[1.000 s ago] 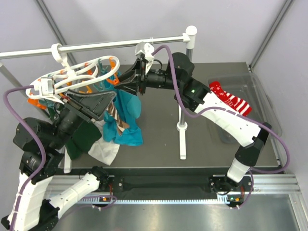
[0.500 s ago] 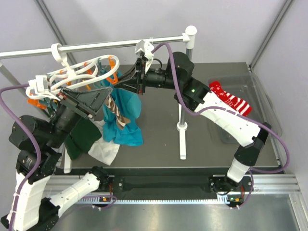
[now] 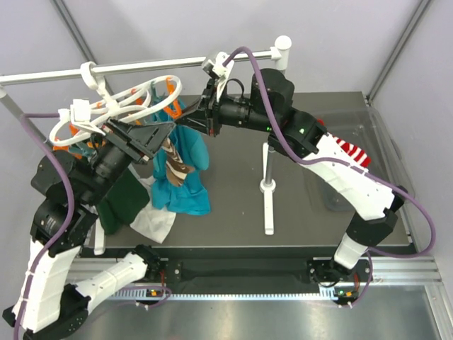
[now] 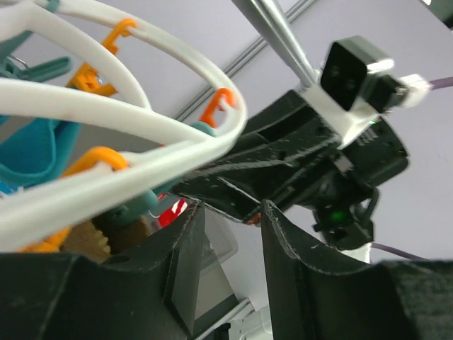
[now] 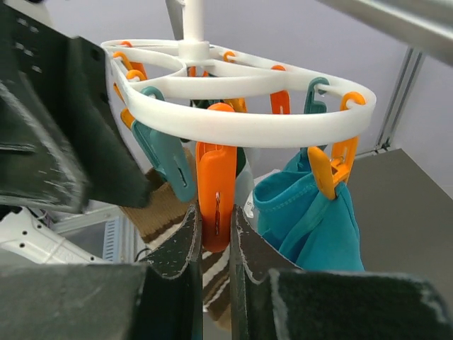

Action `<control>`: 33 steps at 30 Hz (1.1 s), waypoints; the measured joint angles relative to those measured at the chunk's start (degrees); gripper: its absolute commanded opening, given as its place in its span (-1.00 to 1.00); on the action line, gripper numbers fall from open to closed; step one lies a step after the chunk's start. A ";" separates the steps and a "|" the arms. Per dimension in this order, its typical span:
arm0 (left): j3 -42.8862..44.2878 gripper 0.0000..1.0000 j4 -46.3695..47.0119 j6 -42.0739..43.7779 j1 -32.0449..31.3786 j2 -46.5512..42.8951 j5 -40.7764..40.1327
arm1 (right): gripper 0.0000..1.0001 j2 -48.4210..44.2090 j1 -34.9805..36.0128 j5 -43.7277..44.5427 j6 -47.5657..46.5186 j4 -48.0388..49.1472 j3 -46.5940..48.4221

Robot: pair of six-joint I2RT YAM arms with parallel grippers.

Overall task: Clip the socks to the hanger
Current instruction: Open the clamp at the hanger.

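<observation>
My right tool [image 5: 216, 221] is pressed together on an orange clothespin [image 5: 216, 180] hanging upright from the white plastic oval ring hanger [image 5: 248, 129]. The brown sock with cream stripes [image 5: 168, 212] hangs just left of and below that peg, nearer my left tool [image 4: 231, 210], whose jaws stand spread on nothing. A teal clothespin [image 5: 167, 164] and a teal garment [image 5: 311, 212] flank the peg; a red striped sock [image 3: 348, 151] lies well apart, rightward.

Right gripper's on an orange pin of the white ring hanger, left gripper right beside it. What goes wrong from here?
1. The right gripper pinches an orange plastic clothespin on the white plastic ring hanger, which hangs tilted from the metal rail: a tug may swing or unhook it.
2. The left gripper, jaws apart, is close beside it: the two may collide.
</observation>
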 measured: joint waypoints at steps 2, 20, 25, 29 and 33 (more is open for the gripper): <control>-0.02 -0.04 -0.02 0.04 0.00 0.76 -0.24 | -1.00 0.00 1.14 1.64 -0.68 -2.69 2.05; -2.93 0.20 1.36 0.26 0.00 1.95 -5.75 | -1.00 0.00 5.11 8.04 -3.48 -11.54 4.42; -3.19 0.22 1.62 0.42 -0.02 1.81 -6.86 | -1.00 0.24 6.69 10.03 -4.66 -12.22 5.16; -3.74 0.08 2.34 0.59 -0.04 1.51 -6.88 | -1.00 0.33 7.23 11.56 -5.42 -12.66 5.22; -3.85 -0.08 2.73 1.18 -0.07 1.49 -6.69 | -1.00 0.35 7.41 12.37 -5.73 -12.85 5.22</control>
